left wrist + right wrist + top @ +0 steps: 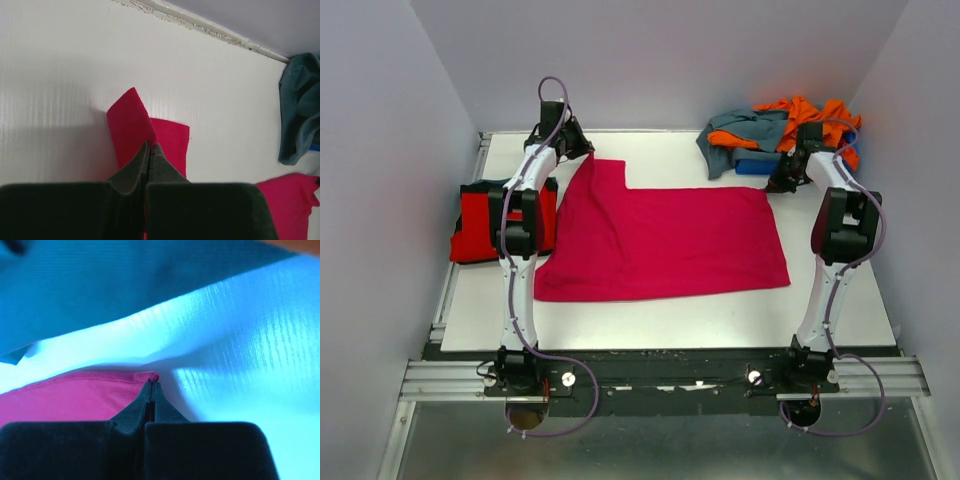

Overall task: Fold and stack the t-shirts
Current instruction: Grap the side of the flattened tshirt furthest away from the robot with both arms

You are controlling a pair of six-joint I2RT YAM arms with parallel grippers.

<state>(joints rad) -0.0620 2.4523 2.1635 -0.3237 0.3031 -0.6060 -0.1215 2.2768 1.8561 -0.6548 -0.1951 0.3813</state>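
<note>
So your biggest thing is the white worktop [670, 310], and most of the middle of it is covered by the pink tee [670, 245]. It's spread flat, running from the near left over to the right, with one flap sticking up toward the far left corner.

Next down, there's the heap in the far right corner: the grey-teal tee [740, 135] crumpled at the front and the orange tee [810, 115] bunched behind and beside it, the two touching. A bit of blue tray [752, 167] pokes out from under that heap, just beside the pink tee's far right corner.

The red tee [475, 228] sits as a compact block on the left edge of the worktop, partly behind your left arm and right next to the pink tee's left side.

Your left hand [582, 150] is at that far left flap. In the left wrist view its fingers are pinched together on a fold of the pink cloth, which stands up off the worktop at the tips.

Your right hand [782, 183] is at the far right corner of the pink tee. Its wrist view shows the fingers closed right on the hem corner, low on the worktop, with the grey-teal cloth just beyond.
</note>
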